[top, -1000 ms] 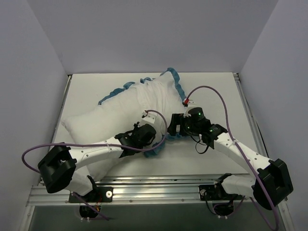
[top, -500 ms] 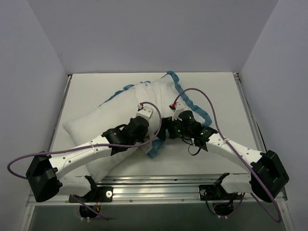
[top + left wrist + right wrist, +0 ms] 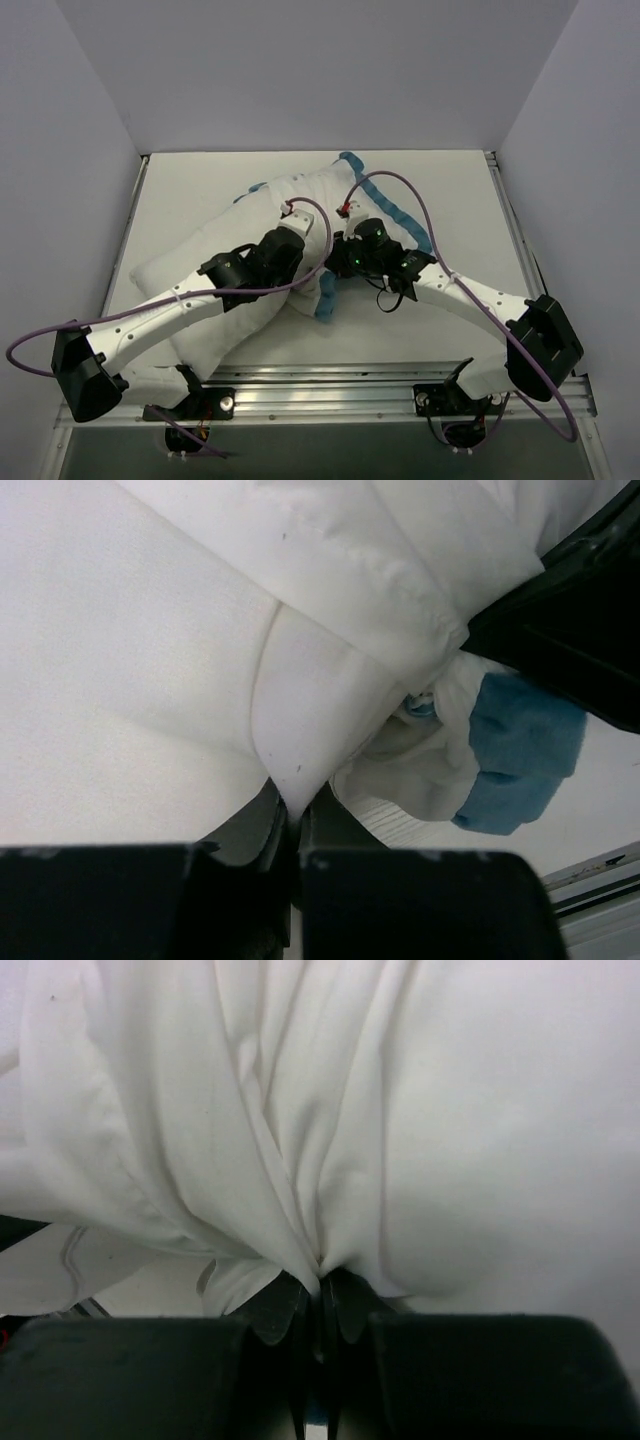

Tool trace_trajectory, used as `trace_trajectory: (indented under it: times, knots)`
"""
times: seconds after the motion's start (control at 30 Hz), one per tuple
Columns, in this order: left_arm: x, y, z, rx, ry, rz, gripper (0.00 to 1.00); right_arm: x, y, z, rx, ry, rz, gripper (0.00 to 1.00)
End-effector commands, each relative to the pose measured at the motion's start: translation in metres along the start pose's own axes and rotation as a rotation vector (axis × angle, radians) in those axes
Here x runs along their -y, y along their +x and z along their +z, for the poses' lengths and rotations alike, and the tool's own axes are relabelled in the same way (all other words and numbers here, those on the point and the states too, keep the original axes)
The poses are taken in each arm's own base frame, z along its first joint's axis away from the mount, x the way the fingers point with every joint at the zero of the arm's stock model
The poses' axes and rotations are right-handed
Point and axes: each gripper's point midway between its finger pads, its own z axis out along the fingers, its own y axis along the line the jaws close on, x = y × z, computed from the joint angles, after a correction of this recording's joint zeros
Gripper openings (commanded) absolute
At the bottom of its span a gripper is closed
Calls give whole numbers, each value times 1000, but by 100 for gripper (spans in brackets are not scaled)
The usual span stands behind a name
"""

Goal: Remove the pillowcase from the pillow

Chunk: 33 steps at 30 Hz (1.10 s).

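The plump white pillow (image 3: pixel 170 275) lies at the left, partly under my left arm. The pillowcase (image 3: pixel 330 195) is bunched around its far end, white side out, with blue ruffled trim (image 3: pixel 405 215) showing at the right and near the grippers. My left gripper (image 3: pixel 305 268) (image 3: pixel 292 815) is shut on a seamed white corner that looks like the pillow (image 3: pixel 300 720). Close beside it, my right gripper (image 3: pixel 332 268) (image 3: pixel 322 1285) is shut on gathered thin white folds of the pillowcase (image 3: pixel 280 1160). Blue trim (image 3: pixel 520 750) hangs right of the left jaws.
White table top (image 3: pixel 440 330) with a metal rail (image 3: pixel 330 385) along the near edge. Grey walls close in the left, right and back. Purple cables (image 3: pixel 400 185) loop over both arms. The right gripper's black body (image 3: pixel 570 610) crowds the left wrist view.
The right gripper has closed on the pillowcase folds. The left gripper has closed fully. The left gripper has moved up and the right gripper to the left, and the bunched cloth has drawn in with them.
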Motion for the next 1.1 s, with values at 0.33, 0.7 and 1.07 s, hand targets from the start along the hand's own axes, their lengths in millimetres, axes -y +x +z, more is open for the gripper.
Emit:
trace_trajectory:
  times: [0.33, 0.7, 1.07]
  knots:
    - [-69, -31, -76, 18, -65, -115, 2, 202, -116, -122, 278, 621, 319, 0]
    - [-125, -40, -113, 103, -161, -200, 2, 270, -187, -196, 497, 747, 539, 0]
    - [-94, -38, -88, 127, -5, -209, 2, 144, -162, -114, 269, 286, 347, 35]
